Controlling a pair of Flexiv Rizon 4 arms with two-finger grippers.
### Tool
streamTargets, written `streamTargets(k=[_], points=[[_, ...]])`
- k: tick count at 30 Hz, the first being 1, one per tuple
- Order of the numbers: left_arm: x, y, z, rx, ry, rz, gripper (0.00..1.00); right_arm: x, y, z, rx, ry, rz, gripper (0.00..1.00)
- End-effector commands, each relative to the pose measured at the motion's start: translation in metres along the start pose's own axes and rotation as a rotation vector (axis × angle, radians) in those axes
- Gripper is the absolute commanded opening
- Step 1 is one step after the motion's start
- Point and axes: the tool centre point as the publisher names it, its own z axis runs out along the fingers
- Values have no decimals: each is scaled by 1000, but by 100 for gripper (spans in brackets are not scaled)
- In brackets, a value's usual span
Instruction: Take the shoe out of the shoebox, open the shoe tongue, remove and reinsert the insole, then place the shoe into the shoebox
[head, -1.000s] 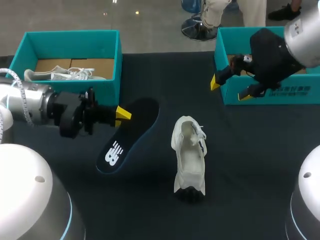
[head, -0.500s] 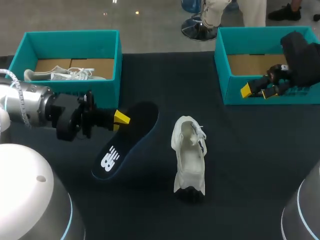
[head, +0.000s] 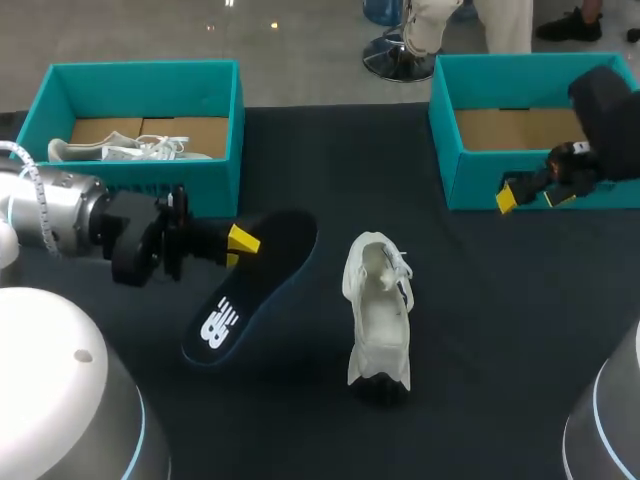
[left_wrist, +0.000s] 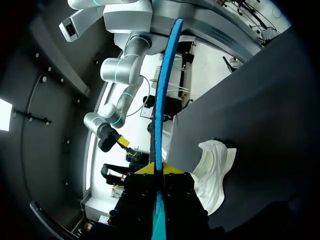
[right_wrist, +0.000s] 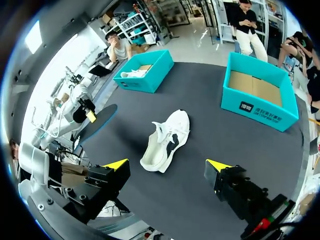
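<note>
Insole (head: 250, 288) clamped in left gripper (head: 242, 239), drawn back slightly; right gripper (head: 533, 197) (fingers apart) over front edge of right shoebox, away from shoe (head: 378, 322).

Place: a robot lab or test station rather than a home or a shop.
Machines: two industrial arms share one table, the left arm (head: 50, 208) entering from one side and the right arm (head: 610, 110) from the other.
Work surface: the table (head: 480, 320) has a plain dark matte top.
Props: two matching open teal boxes, the left shoebox (head: 140, 70) and the right shoebox (head: 520, 62), stand at the far corners.
Test piece: a single white shoe (head: 378, 320) lies in the middle, its dark insole (head: 250, 285) out beside it.
</note>
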Motion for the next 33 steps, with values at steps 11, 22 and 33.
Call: streamTargets(k=[11, 22, 33], points=[[7, -6, 3, 12, 9, -51, 0, 3, -17, -30, 24, -65, -10, 100], [11, -13, 6, 49, 26, 19, 0, 5, -17, -33, 25, -80, 20, 100], [11, -13, 6, 49, 26, 19, 0, 5, -17, -33, 25, -80, 20, 100]])
